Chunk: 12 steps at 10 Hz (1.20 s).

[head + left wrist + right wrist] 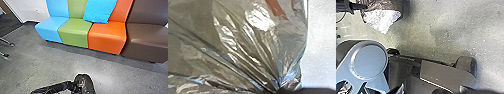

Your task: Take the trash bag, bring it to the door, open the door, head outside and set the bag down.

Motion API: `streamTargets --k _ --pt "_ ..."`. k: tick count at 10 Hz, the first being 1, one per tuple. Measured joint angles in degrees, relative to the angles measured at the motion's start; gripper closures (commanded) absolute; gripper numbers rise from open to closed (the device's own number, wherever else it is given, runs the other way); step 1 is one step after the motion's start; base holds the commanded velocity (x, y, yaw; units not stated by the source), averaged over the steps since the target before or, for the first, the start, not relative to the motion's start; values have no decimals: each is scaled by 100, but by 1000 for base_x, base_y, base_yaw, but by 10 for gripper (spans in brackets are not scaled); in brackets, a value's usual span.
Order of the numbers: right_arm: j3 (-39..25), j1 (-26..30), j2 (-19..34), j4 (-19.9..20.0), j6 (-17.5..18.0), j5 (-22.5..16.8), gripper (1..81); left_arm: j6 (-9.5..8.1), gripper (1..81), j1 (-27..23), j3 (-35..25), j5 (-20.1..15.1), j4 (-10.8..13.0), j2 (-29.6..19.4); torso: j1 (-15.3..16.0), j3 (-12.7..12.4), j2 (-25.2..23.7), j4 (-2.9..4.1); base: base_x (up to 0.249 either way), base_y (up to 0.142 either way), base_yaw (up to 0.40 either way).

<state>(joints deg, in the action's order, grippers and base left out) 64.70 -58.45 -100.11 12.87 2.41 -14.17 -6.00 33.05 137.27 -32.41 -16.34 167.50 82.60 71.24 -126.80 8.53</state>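
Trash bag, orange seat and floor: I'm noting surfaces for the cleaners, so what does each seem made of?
Trash bag: thin, glossy plastic film, judging by sharp creases and bright glints.
Orange seat: smooth vinyl or leather with a soft sheen; the even surface leaves both open.
Floor: probably concrete, low sheen, from its mottled grey.

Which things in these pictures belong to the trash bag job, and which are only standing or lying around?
For the job:
- trash bag

Only around:
- light blue seat
- green seat
- orange seat
- brown seat
- bright blue cushion or cloth, on the seats
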Motion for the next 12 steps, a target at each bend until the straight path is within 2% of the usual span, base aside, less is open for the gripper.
streamTargets --k 3,8,10,12 --pt "2 -48 -101 -4 0 -38 10 -6 811 -20 -905 -38 -107 -658 -365 -568 560 0 0 0 0" --pt "204 -76 -438 -6 0 -63 10 -4 811 -28 -3007 -90 -133 -2398 -992 -1544 1515 0 0 0 0" --pt "330 -98 -667 -9 -2 -71 10 -1 811 104 -3834 -96 -129 -3185 -1237 -1926 1888 0 0 0 0" --pt "479 -286 -909 -15 -2 -79 10 0 811 421 -4680 -129 -48 -3714 -1484 -2287 2262 0 0 0 0"
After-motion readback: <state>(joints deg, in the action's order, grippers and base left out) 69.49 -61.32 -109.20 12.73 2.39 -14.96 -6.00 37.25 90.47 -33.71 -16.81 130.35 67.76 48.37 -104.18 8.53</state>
